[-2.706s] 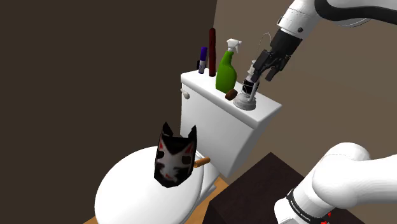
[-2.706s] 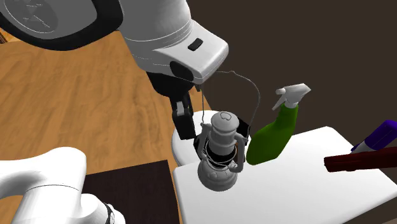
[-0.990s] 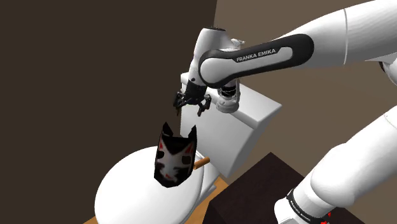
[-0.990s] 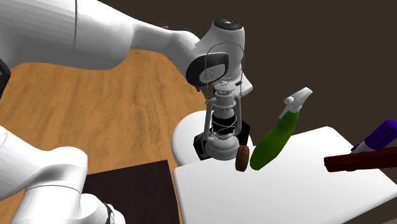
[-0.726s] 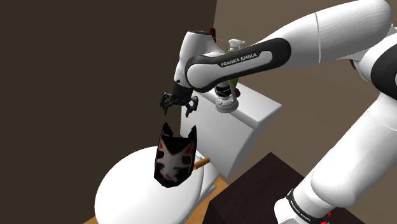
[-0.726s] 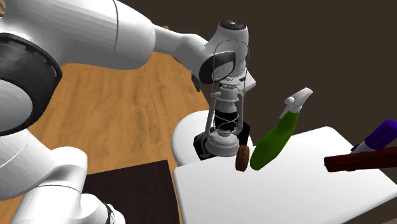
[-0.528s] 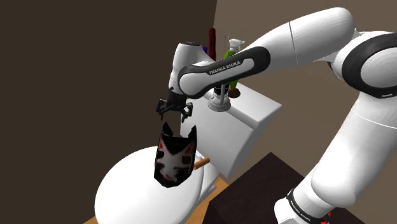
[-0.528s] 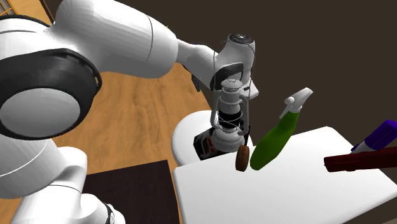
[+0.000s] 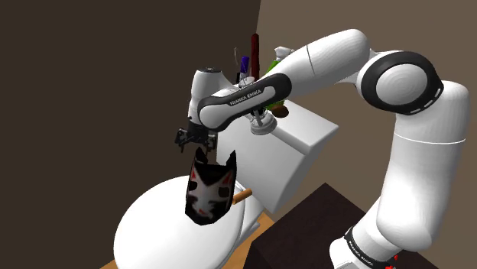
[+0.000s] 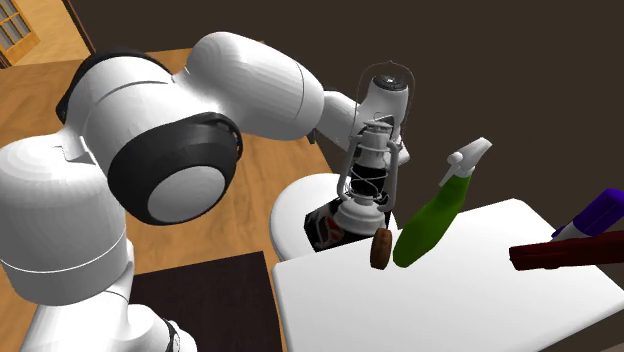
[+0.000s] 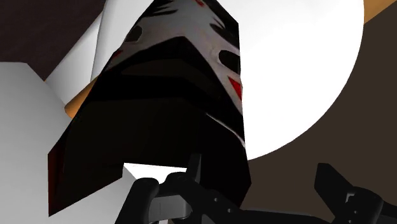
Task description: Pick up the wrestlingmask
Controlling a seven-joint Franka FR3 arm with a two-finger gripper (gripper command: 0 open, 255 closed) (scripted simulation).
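The arm [image 9: 306, 65] has swung off the toilet tank [image 9: 309, 149], where it hung by the lantern [image 10: 365, 185] a few seconds ago. It now stretches down toward the shoulder view's left. Over the last second the claw [image 9: 193, 139] has dropped step by step. It now sits just above the mask [image 9: 210, 189], at the ear on that view's left. The mask itself has not shifted, but the lantern has.

I judge the approach as nearly done and the grasp as not yet made. In the wrist view the black fingers [image 11: 334, 181] stand spread. The mask's dark upper edge is close in front of them, and one finger overlaps that edge. I cannot tell whether it touches. What seems left is a short descent so the ear or rim comes between the fingers, then a squeeze and a lift.

The mask stands upright on the closed white toilet lid [image 9: 153, 241], near the tank and facing away from it. It is a black shell with two pointed ears and a white face. It carries small red marks and dark eye slits. From the claw's side, its top and back read as plain black.
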